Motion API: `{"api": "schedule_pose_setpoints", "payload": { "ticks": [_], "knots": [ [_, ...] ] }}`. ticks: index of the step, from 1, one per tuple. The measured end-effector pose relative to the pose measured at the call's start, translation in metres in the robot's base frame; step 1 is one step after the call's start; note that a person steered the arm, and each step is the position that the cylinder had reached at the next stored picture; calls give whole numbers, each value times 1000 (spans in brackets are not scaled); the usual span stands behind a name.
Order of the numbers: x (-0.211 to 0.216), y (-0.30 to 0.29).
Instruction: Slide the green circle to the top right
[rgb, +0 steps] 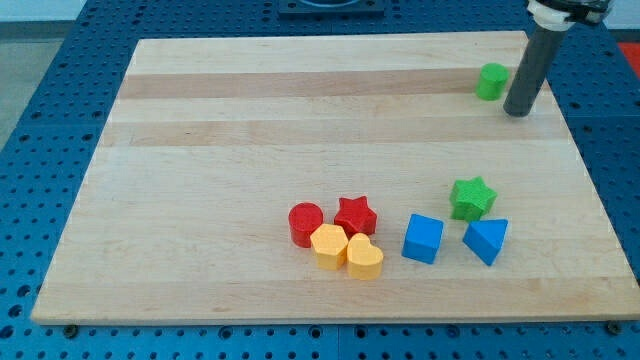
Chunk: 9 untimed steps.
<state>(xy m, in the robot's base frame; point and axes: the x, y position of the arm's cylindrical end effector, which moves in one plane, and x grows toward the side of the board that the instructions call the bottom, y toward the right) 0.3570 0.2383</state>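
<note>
The green circle (491, 81) is a small green cylinder near the view's top right of the wooden board (250, 130). My tip (517, 112) rests on the board just right of and slightly below the green circle, a small gap apart from it. The dark rod rises from there to the view's top right corner.
A green star (472, 197) sits at the lower right. Below it are a blue cube (423, 238) and a blue triangle (486, 240). A red circle (305, 223), red star (355, 215), yellow hexagon (328, 246) and yellow heart (364, 258) cluster at bottom centre.
</note>
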Motion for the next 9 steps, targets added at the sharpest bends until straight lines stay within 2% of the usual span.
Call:
{"api": "schedule_pose_setpoints", "payload": {
  "ticks": [5,6,9],
  "knots": [
    [-8,-29],
    [-32,-29],
    [-56,-29]
  ]
}}
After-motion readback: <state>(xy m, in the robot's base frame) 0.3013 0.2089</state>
